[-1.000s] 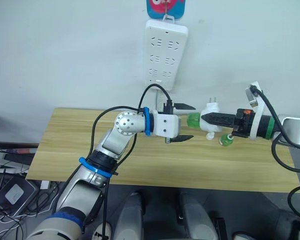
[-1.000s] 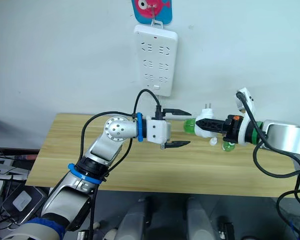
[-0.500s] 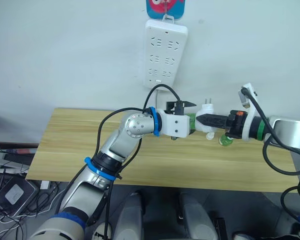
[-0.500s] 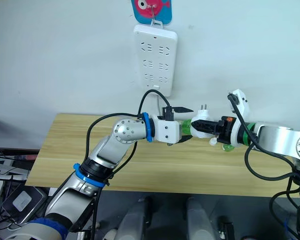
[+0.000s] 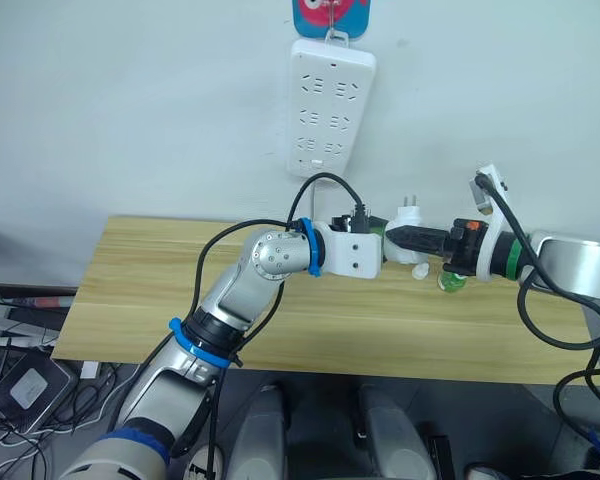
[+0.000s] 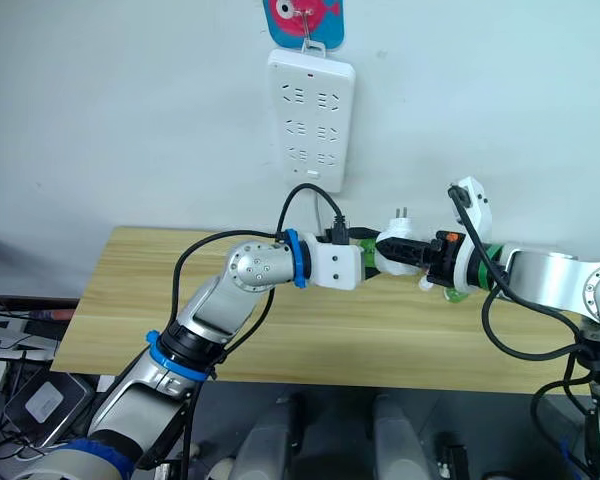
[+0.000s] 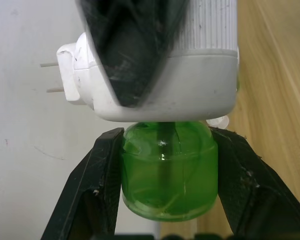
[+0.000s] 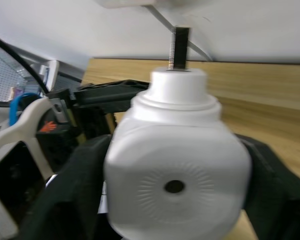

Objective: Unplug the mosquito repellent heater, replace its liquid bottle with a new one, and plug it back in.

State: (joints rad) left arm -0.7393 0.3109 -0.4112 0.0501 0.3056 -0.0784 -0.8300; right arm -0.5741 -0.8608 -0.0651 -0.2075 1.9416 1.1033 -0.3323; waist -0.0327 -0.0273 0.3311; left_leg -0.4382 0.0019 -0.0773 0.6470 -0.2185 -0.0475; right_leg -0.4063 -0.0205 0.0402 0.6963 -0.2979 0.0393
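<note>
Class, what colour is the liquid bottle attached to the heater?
Translucent green bottle; clearest in the left wrist view.

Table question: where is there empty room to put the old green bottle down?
The light wooden table is bare along its left half, left of the left arm. It is crowded at the right rear, where a small green bottle and white cap lie under the right gripper.

The scene is evenly and brightly lit, with only soft shadows cast. In the right wrist view, the mosquito repellent heater (image 8: 176, 185) is rendered blurred. A small glare spot is seen on the green bottle (image 7: 166, 172).
</note>
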